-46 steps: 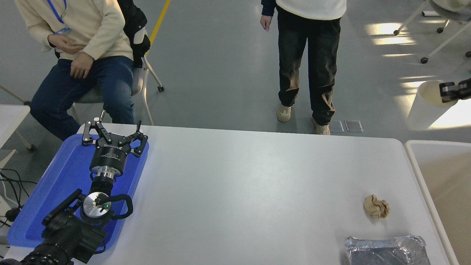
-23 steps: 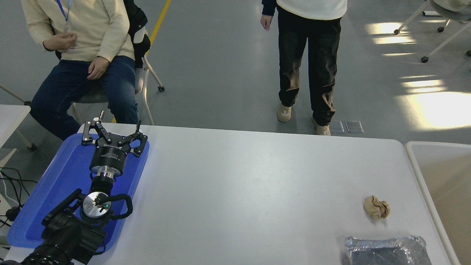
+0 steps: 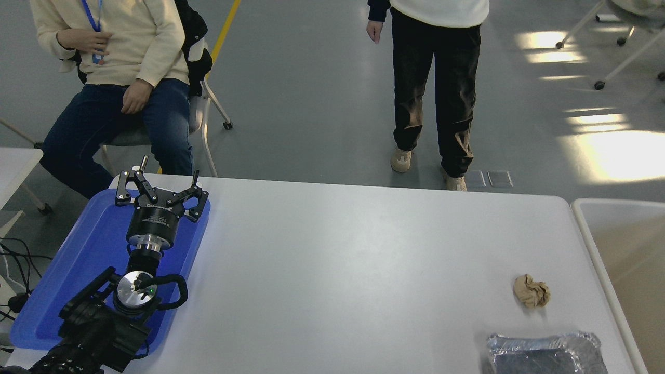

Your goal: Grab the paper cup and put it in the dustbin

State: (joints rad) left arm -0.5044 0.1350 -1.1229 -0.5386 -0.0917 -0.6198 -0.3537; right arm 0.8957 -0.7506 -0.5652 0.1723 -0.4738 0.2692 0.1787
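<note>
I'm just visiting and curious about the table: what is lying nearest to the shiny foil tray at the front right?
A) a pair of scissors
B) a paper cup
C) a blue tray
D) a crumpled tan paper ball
D. The crumpled tan paper ball lies on the white table just beyond the foil tray; no cup shows on the table, and the blue tray is at the far left.

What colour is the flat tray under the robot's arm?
Blue. The tray shows best in the head view, at the table's left end.
</note>
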